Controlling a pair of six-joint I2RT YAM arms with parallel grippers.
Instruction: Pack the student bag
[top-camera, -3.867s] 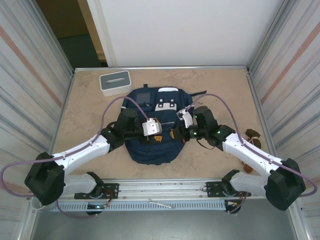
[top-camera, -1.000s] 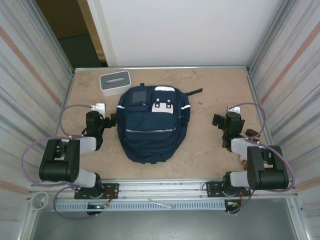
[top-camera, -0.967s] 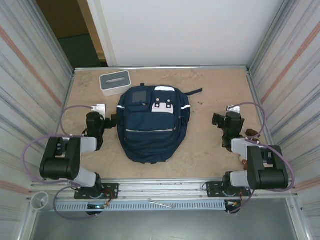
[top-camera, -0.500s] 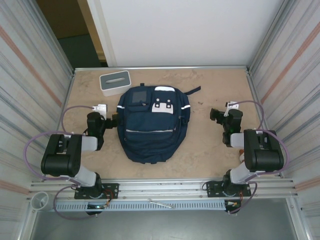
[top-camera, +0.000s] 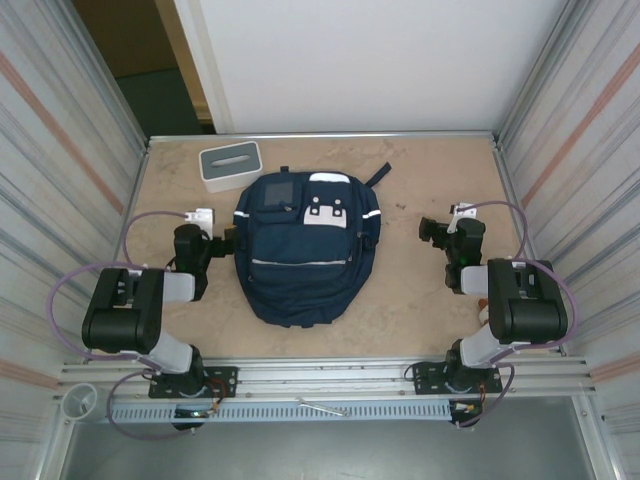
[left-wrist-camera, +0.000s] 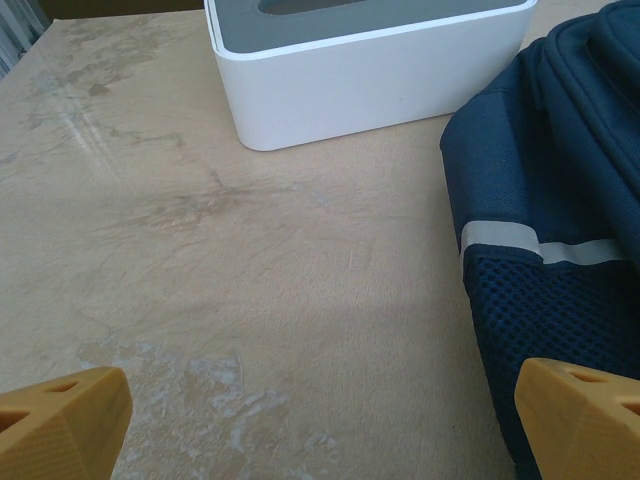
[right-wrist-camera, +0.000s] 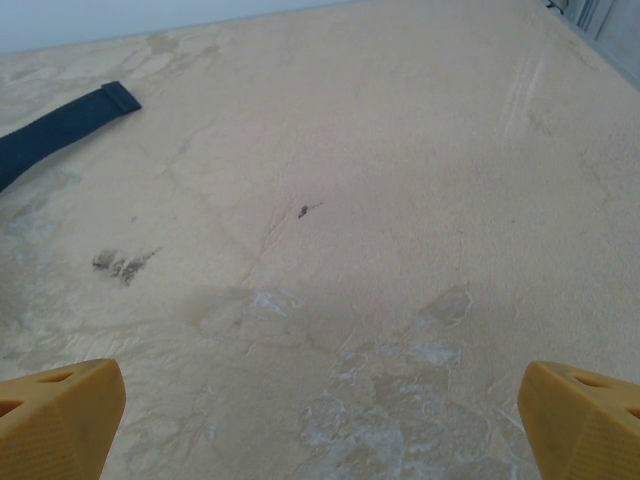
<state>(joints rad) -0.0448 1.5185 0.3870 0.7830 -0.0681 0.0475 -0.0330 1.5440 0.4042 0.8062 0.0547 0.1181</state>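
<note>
The left jaws, just left of the large navy-blue fabric student bag (top-camera: 305, 250), and the right jaws, well to its right, both gape wide and empty. The bag lies flat on the beige marbled desk (top-camera: 420, 300). Closing in, the left jaws may snag its mesh side and the right its loose navy strap (right-wrist-camera: 60, 130). Behind the bag's far-left corner sits a white-and-grey rectangular box (top-camera: 230, 165). No writing is legible.

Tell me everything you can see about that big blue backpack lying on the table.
The student bag is a navy fabric backpack lying flat, front side up, in the middle of the sandy table, its top toward the far wall. It has white reflective stripes, a white patch, a grey square patch, front pockets and mesh on its side. A dark strap sticks out from its top right corner. A white box sits just off its top left corner.
</note>
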